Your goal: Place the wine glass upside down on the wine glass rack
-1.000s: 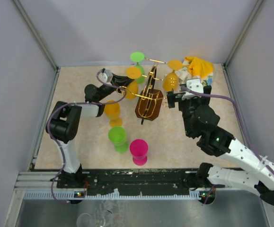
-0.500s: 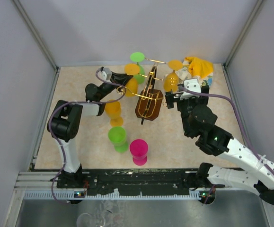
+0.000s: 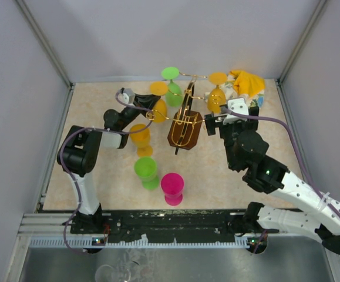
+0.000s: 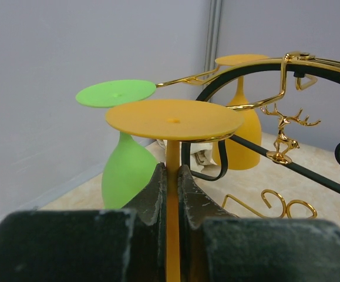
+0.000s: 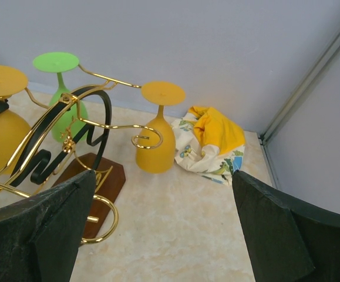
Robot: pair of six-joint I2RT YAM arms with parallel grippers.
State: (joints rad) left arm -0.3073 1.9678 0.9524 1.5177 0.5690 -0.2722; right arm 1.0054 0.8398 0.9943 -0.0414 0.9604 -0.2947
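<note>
I see the left gripper (image 4: 172, 176) pinching the upside-down orange glass (image 4: 174, 119) by its stem beside the rack (image 4: 284, 76), right gripper (image 5: 162, 182) wide open.

Drew the orange wine glass (image 4: 174, 119) a little leftward in the left claw (image 4: 171, 179) — foot now farther from the top of the wine glass rack (image 3: 185, 130), uncovering more of the green glass (image 3: 173, 94) behind. Held about still with the right claw (image 3: 212, 124).
</note>
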